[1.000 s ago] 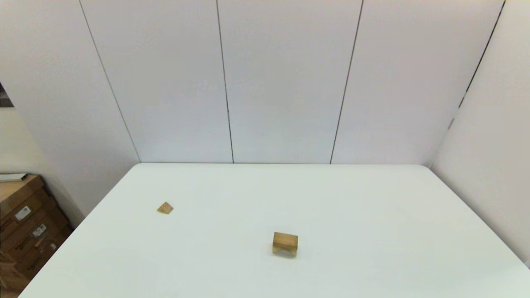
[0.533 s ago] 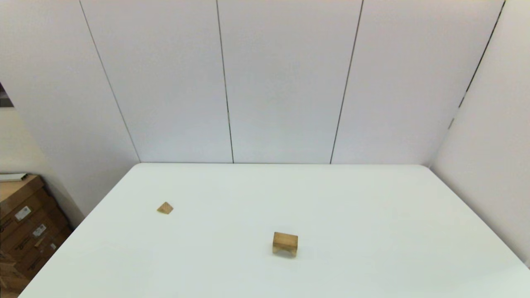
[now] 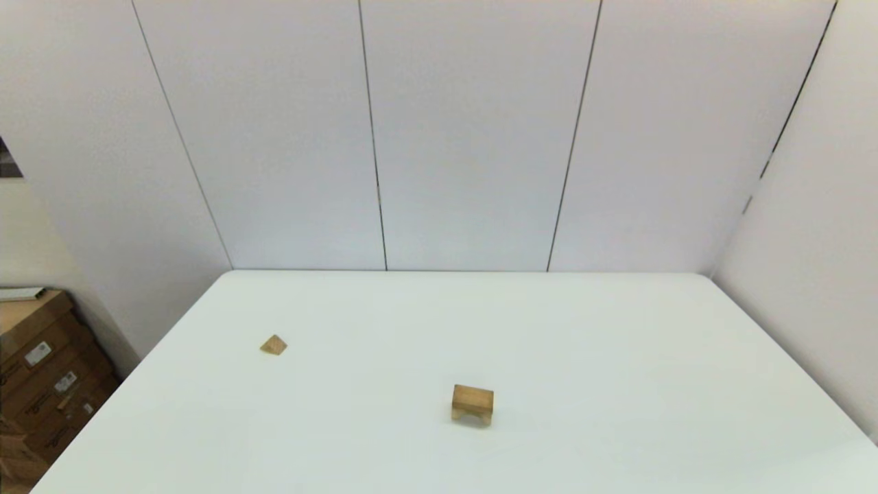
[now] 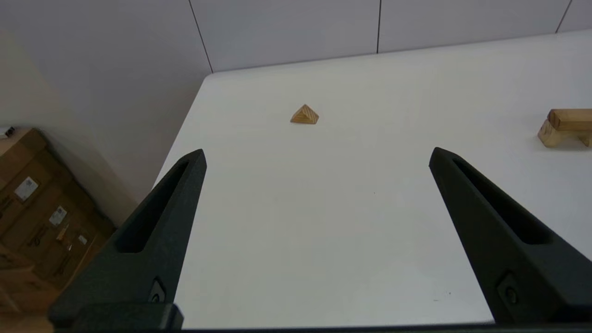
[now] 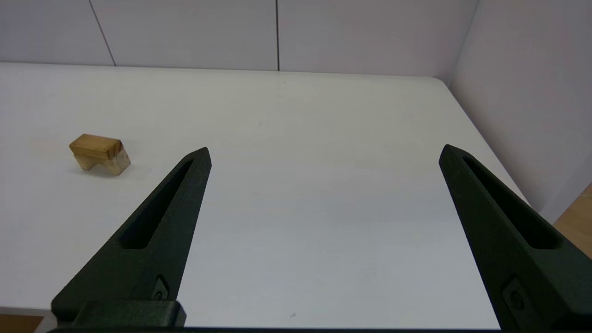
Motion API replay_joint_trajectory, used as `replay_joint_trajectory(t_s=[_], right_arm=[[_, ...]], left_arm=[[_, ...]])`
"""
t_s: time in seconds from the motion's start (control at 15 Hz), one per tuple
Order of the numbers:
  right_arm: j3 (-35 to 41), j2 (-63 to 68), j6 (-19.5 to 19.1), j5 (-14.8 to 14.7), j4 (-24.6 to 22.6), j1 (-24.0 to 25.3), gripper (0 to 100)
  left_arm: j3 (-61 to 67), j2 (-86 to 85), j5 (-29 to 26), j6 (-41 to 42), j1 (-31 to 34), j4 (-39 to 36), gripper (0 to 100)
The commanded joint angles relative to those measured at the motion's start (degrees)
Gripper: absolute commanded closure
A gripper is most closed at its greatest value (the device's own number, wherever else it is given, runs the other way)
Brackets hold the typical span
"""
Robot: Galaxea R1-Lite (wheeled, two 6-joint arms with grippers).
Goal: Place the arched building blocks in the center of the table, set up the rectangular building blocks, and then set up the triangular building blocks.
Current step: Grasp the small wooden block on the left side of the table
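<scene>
We note both arms parked off the table (image 3: 617, 329), left gripper (image 4: 317, 155) and right gripper (image 5: 323, 152) spread wide and empty; rectangular block atop arched block (image 3: 472, 405) near centre, triangular wedge (image 3: 274, 345) at its ten o'clock, well apart.

Notched arch block (image 3: 472, 404) upright mid-table, bar stacked atop — triangular wedge (image 3: 274, 345) far left
</scene>
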Motion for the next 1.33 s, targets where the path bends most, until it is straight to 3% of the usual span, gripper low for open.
replay_joint_trajectory(t_s=[0.07,0.33,0.6,0.87,1.07,1.33], right_arm=[[0.0,0.02,-0.03,0.09,0.0,0.02,0],[0.0,0.02,-0.03,0.09,0.0,0.02,0],[0.0,0.02,-0.03,0.09,0.0,0.02,0],[0.0,0.02,-0.03,0.0,0.0,0.02,0],[0.0,0.02,-0.03,0.09,0.0,0.02,0],[0.0,0.02,-0.03,0.0,0.0,0.02,0]], left_arm=[[-17.16,23.9,-0.06,0.38,0.0,8.22,0],[-40.8,54.66,0.02,0.29,0.0,15.07,0],[-60.22,86.3,0.55,-2.0,0.08,15.07,0],[-73.93,106.08,1.08,-17.73,0.0,17.18,0],[-81.32,116.54,5.3,-29.59,-0.27,23.69,0],[-87.56,125.41,6.61,-43.13,-0.62,29.93,0]])
